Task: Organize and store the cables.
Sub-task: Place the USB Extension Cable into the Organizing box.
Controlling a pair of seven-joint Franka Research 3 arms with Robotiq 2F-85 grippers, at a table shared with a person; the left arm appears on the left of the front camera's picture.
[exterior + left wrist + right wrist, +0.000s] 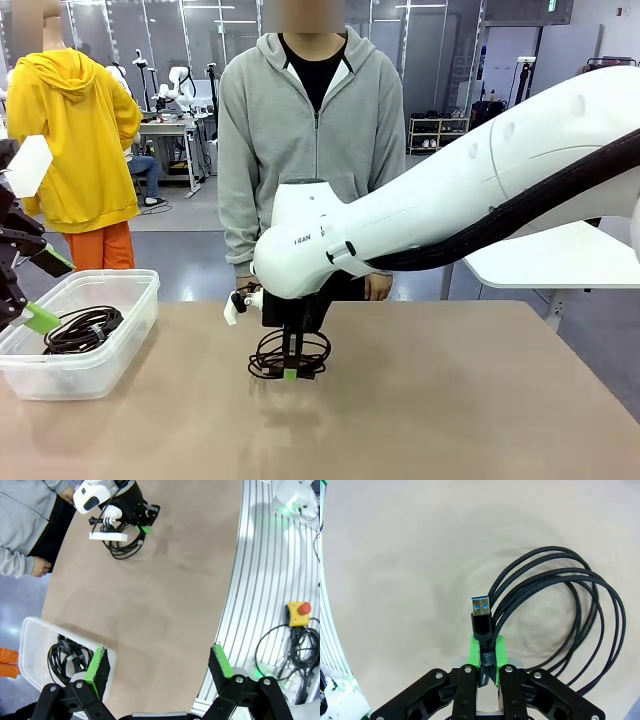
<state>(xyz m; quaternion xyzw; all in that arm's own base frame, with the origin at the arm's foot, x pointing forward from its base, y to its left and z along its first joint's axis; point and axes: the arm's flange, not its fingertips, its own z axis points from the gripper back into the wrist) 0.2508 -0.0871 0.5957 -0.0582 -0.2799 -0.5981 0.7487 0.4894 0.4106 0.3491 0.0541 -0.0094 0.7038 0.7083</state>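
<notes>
A coiled black cable (290,355) with a blue-tongued USB plug (481,612) hangs at the middle of the brown table. My right gripper (291,372) is shut on the cord just behind that plug. In the right wrist view its loops (570,580) fan out to the right of the gripper (487,655), low over the tabletop. Another coiled cable (83,328) lies inside the clear plastic bin (120,362) at the table's left. My left gripper (45,290) hovers open above that bin, holding nothing. The left wrist view shows its gripper (159,662) spread wide beside the bin (30,640) and the stored cable (65,655).
A person in a grey hoodie (300,130) stands at the far edge, hands down by the table. The right arm's white body (450,210) crosses over the table's right half. Bare brown tabletop (450,400) lies between the bin and the held coil.
</notes>
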